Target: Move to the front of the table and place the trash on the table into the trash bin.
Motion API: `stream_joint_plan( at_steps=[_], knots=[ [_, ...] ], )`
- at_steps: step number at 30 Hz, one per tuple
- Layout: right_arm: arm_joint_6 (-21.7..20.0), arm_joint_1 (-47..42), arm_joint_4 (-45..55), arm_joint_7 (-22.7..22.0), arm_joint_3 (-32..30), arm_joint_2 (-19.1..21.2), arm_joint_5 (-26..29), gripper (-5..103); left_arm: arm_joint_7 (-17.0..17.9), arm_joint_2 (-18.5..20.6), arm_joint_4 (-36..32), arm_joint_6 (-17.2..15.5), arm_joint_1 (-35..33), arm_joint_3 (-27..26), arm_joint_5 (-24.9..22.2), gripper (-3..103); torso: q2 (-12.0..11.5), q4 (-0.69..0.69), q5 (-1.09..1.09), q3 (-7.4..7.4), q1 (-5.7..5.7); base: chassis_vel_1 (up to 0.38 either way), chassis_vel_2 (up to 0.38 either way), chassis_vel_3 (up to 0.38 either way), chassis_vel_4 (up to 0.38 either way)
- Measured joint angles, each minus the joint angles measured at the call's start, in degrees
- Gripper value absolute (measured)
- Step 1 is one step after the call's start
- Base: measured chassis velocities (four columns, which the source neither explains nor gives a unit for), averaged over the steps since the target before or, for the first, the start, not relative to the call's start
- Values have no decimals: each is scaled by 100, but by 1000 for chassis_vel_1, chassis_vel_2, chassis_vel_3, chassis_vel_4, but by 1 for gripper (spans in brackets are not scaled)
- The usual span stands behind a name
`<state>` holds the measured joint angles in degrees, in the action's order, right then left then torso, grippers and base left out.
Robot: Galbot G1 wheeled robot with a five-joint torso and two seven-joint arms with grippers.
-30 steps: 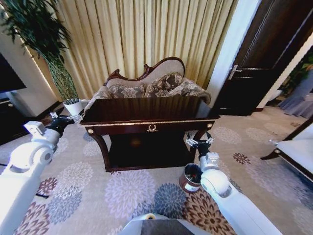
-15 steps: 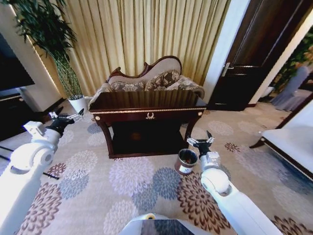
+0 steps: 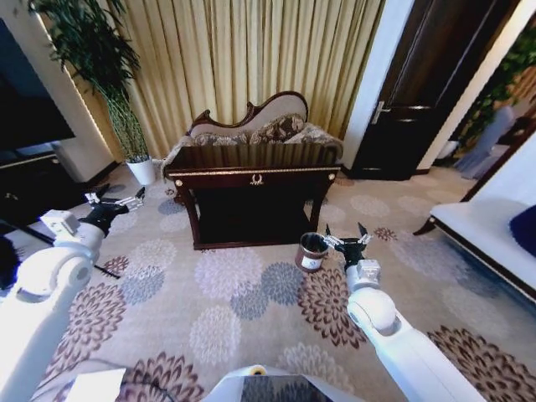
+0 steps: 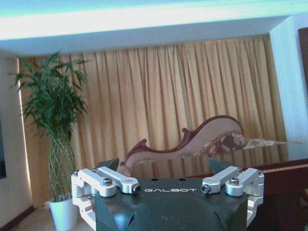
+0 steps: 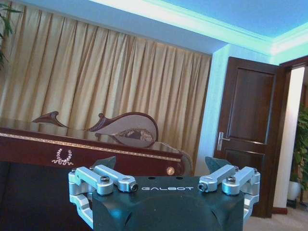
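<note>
Both spread wide, empty: left gripper (image 3: 115, 202) mid-air; right gripper (image 3: 346, 241) beside trash bin (image 3: 311, 251).

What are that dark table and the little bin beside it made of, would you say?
The table looks like dark polished wood: its glossy top mirrors the curtains, and gold trim with an emblem runs along the front. The trash bin has a dark brown, slightly shiny wall with a white label; plastic, metal or lacquered wood, I can't tell which.
</note>
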<state>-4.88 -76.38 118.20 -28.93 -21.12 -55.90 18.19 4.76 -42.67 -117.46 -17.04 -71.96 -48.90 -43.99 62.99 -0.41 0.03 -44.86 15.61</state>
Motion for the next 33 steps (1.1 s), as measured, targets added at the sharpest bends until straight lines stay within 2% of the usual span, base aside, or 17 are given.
stream_joint_plan(
  at_steps=[3, 5, 11, 13, 14, 17, 18, 19, 22, 27, 28, 33],
  knots=[
    [22, -7, -9, 22, -26, -18, 118, 100, 2, -43, -95, -112, -65, -62, -47, 100, 1, -2, 4, 0, -1, 163, -108, -216, 139],
    [-3, -8, 63, 48, -51, 10, 352, 100, 6, -100, -166, -155, -154, -127, -129, 100, 1, 3, -9, 1, 0, 78, -25, -59, 85],
    [-264, 58, 332, 15, -79, 177, 863, 100, -20, -153, -206, -9, -350, -225, -164, 100, -8, 0, -2, -6, 11, -21, 21, 6, -34],
    [-441, 50, 549, -2, -114, 319, 1144, 100, -85, -142, -211, 169, -480, -267, -163, 100, -8, 0, -4, -6, 12, -67, 55, 29, -51],
    [-441, 50, 549, -2, -114, 319, 1144, 100, -85, -142, -211, 169, -480, -267, -163, 100, -8, 0, -4, -6, 12, -75, 55, 28, -40],
    [-878, -34, 884, 11, -178, 550, 1401, 100, -132, -119, -231, 203, -546, -329, -214, 100, -5, 0, -3, -2, 5, 0, 0, 0, 0],
    [-878, -34, 884, 11, -178, 550, 1401, 100, -132, -119, -231, 203, -546, -329, -214, 100, -5, 0, -3, -2, 5, 0, 0, 0, 0],
    [-1064, -43, 1083, -1, -214, 638, 1620, 100, -163, -86, -252, 198, -548, -344, -263, 100, -2, 0, -4, 0, 2, 0, 0, 0, 0],
    [-1252, -18, 1372, -112, -244, 817, 1862, 100, -192, 18, -311, 159, -545, -374, -475, 100, -1, 2, -4, -1, 1, 0, 0, 0, 0],
    [-1486, 22, 1671, -249, -386, 1031, 2085, 100, -180, 138, -396, 48, -549, -442, -729, 100, -2, 0, -3, -2, 3, 0, 0, 0, 0],
    [-1677, 73, 1824, -363, -487, 1147, 2312, 100, -167, 202, -410, -3, -575, -460, -834, 100, -4, 0, -2, -3, 5, 0, 0, 0, 0],
    [-1920, 143, 1969, -478, -595, 1258, 2568, 100, -125, 355, -300, -26, -544, -268, -845, 100, -3, 1, -5, -2, 4, 0, 0, 0, 0]
  ],
)
